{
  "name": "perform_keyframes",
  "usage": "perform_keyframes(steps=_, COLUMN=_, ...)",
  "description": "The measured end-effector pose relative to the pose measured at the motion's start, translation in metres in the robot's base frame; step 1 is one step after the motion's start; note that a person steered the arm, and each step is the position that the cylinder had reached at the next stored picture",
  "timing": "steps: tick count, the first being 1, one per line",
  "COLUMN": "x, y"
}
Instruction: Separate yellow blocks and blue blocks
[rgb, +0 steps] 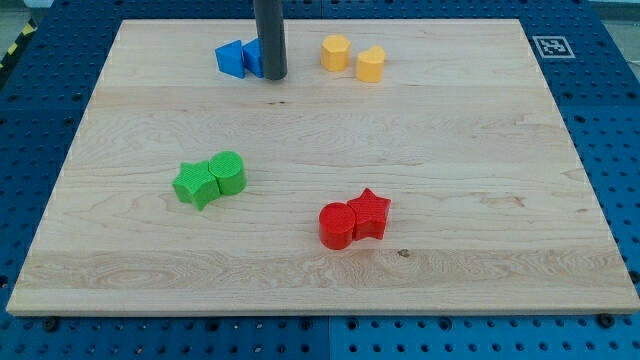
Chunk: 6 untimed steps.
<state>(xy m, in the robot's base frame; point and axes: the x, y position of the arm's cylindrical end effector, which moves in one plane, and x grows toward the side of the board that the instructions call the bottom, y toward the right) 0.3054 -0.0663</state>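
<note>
Two blue blocks sit near the view's top, left of centre: a blue triangle-like block (230, 58) and a second blue block (253, 58) partly hidden behind my rod. My tip (272, 75) rests on the board right next to the second blue block, on its right side. Two yellow blocks stand to the right of the tip: a yellow block (335, 52) and a yellow block (371, 63), close together. A gap of bare wood separates my tip from the yellow pair.
A green star block (195, 184) touches a green cylinder (228, 172) at the view's left. A red cylinder (337, 224) touches a red star block (370, 213) at the lower centre. The wooden board (480, 180) lies on a blue perforated table.
</note>
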Motion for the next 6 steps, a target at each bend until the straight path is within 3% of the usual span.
perform_keyframes(steps=2, x=-0.037, y=0.027)
perform_keyframes(steps=6, x=-0.048, y=0.068)
